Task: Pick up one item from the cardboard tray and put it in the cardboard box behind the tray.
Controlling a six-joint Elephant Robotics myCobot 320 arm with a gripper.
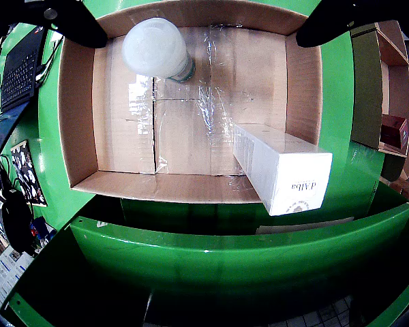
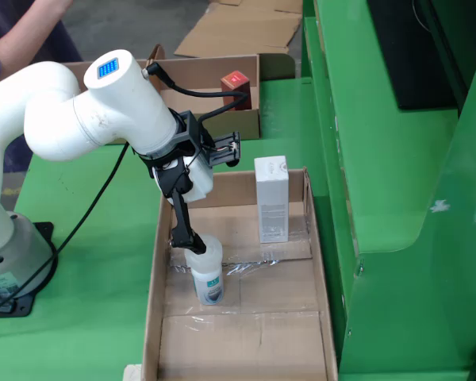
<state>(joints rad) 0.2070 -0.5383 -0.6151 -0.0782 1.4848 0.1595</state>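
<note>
- the black two-fingered gripper (image 2: 192, 242) hangs from the white arm (image 2: 79, 111) in the still view, near the left centre of the frame; one long dark finger (image 2: 180, 218) runs down to the top of the white plastic bottle (image 2: 205, 272) but seems not to touch it.
- the jaws do not seem to clamp the bottle, only to stand beside it; in the wrist view only two dark finger shapes show, at the upper left and upper right corners, set wide apart.
- in the wrist view the bottle (image 1: 157, 49) sits at the upper left of the frame, upright on the tray floor, close to the upper wall.
- it stands in the shallow brown cardboard tray (image 2: 155, 317), whose floor is crossed with clear shiny tape.
- a tall white rectangular carton (image 2: 271, 198) stands upright toward the tray's far right side in the still view; in the wrist view it (image 1: 283, 167) fills the lower right, with small printed lettering on its end.
- behind the tray, at the upper centre of the still view, an open brown cardboard box (image 2: 250, 123) holds a small red box (image 2: 235, 81).
- everything rests on a bright green table (image 2: 103, 238).
</note>
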